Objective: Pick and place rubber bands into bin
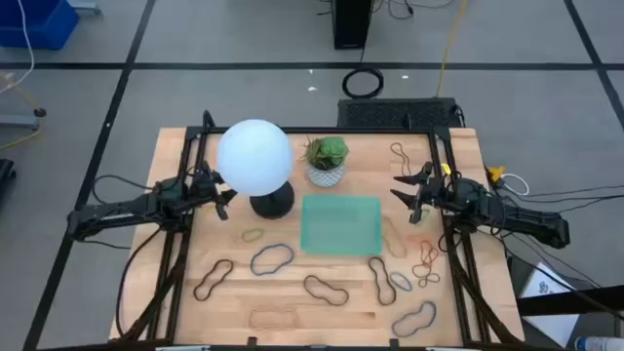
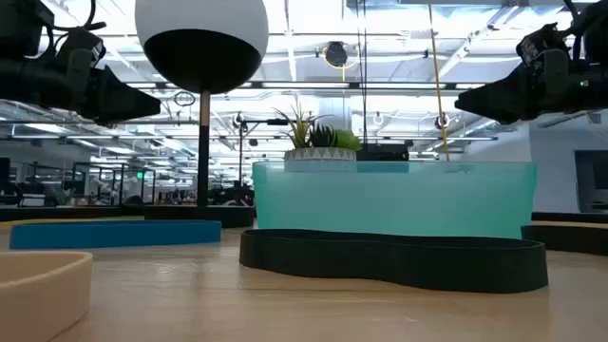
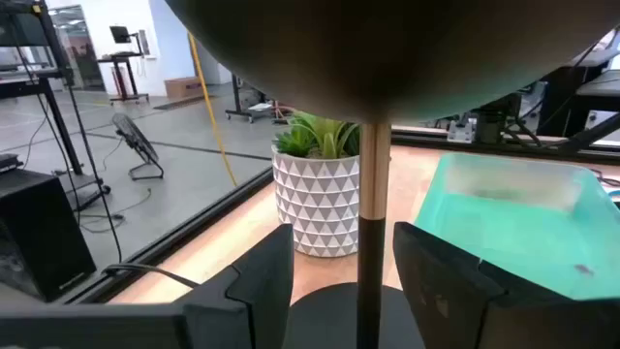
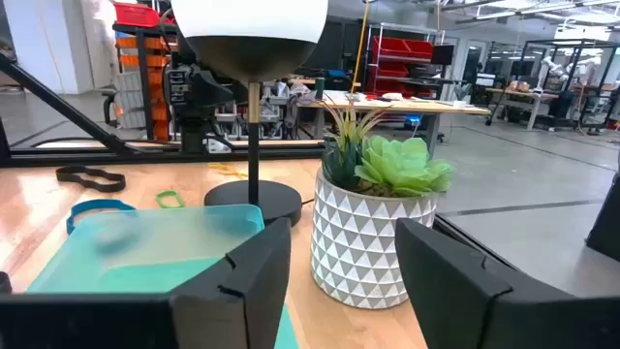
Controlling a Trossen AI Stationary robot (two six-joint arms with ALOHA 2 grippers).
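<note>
Nearest the low camera, we are seeing a tan rubber band [image 2: 38, 285] and a thick black rubber band [image 2: 394, 259] lying flat on the table [image 1: 175, 156], the black one just in front of the bin [image 1: 340, 223]. We are taking the bin as our landmark: it is sitting mid-table, mint-green and translucent, and nothing is showing inside it.

More rubber bands [image 1: 292, 278] are lying scattered on the near side of the bin and out to its right, with a few looped ones [image 1: 426, 261] clustered by the right frame rail and one tan loop [image 1: 400, 151] beyond the bin's far right corner. A small green band [image 1: 253, 235] is lying just left of the bin.

A white globe lamp [image 1: 255, 158] is standing to the bin's far left, and a patterned plant pot [image 1: 326, 162] is sitting just behind the bin.

We are finding the left gripper [image 1: 222, 195] hovering left of the bin, beside the lamp, its jaws spread apart and holding nothing. We are finding the right gripper [image 1: 402, 187] hovering off the bin's far right corner, jaws likewise wide and empty.
</note>
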